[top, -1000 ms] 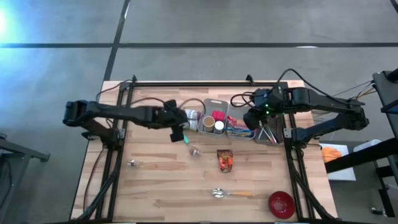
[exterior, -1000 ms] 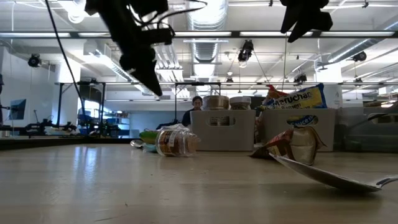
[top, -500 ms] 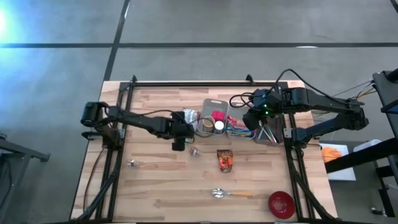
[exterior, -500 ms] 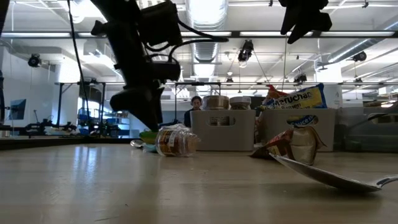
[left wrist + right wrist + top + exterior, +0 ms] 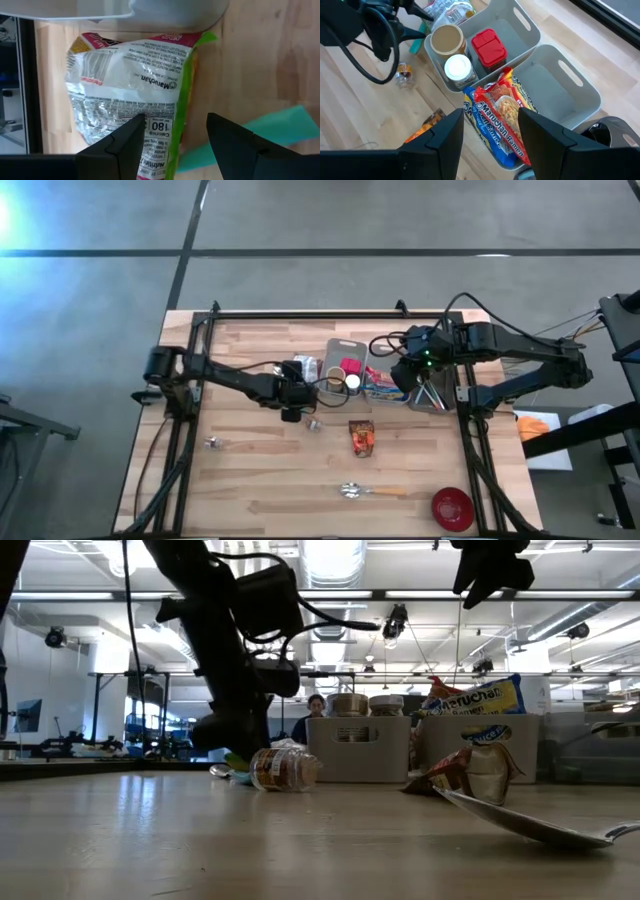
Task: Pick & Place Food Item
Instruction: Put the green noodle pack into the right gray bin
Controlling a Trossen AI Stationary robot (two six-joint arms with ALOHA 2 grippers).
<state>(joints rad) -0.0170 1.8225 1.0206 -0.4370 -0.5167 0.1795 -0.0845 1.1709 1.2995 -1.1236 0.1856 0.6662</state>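
A ramen packet [image 5: 135,85], silver-backed with a green edge, lies flat on the wooden table against the left side of a grey bin [image 5: 150,10]; the high view shows the ramen packet [image 5: 306,366] too. My left gripper [image 5: 172,137] hangs open just over the packet's near end, one finger above the packet and the other above bare wood beside a teal strip [image 5: 250,132]. In the low view my left gripper [image 5: 238,740] is low over the table. My right gripper [image 5: 490,132] stands open, high above the bins, holding nothing.
Two grey bins [image 5: 540,35] hold jars, a red-lidded box and ramen packets [image 5: 502,117]. A small jar [image 5: 313,423] lies on its side; an orange snack packet [image 5: 361,437], a spoon [image 5: 365,492], a red bowl [image 5: 452,507] and another utensil [image 5: 212,443] lie nearer the front.
My left gripper has sunk from well above the table to just over it, reaching out toward the ramen packet and rolling somewhat. Its fingers have stayed apart.
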